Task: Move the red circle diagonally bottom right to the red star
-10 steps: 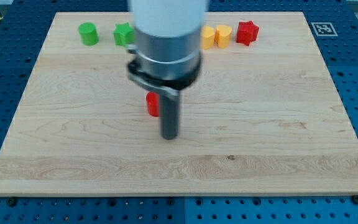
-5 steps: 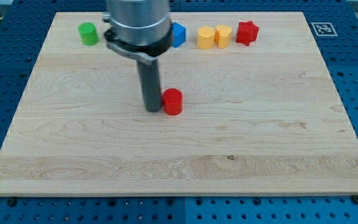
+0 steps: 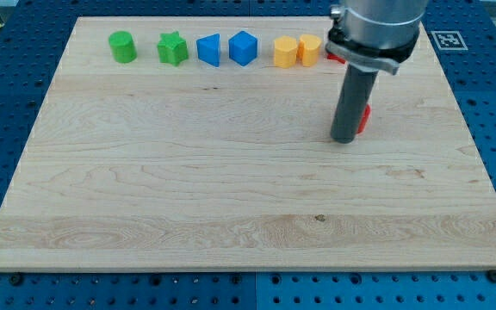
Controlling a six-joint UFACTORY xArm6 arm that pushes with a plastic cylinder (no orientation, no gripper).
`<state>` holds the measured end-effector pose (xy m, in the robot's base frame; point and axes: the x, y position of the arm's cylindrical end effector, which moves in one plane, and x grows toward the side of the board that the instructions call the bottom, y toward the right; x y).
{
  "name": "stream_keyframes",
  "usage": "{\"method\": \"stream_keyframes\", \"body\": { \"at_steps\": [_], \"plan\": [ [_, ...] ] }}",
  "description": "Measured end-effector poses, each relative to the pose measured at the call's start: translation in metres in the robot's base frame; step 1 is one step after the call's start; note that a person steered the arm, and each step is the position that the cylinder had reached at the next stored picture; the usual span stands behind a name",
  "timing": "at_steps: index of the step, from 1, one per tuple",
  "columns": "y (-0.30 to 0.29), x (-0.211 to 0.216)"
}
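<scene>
My tip [image 3: 344, 139] is a bare rod with no fingers, holds nothing, and presses the red circle's [image 3: 366, 119] left side on the table [image 3: 145, 189]. The circle peeks out right of it. The red star [image 3: 333, 55] is mostly hidden up-left; the circle sits below-right already.

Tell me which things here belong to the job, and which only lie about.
Job:
- my tip, at the view's left of the red circle
- red circle, mostly hidden
- red star, mostly hidden by the arm

Lying about:
- green cylinder
- green star
- two blue blocks
- two yellow blocks
</scene>
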<state>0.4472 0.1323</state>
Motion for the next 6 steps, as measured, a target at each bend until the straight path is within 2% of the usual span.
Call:
{"method": "stream_keyframes", "body": {
  "at_steps": [3,4,5,6],
  "plan": [
    [0.088,-0.047],
    [0.111,-0.041],
    [0.107,-0.014],
    [0.071,-0.003]
  ]
}}
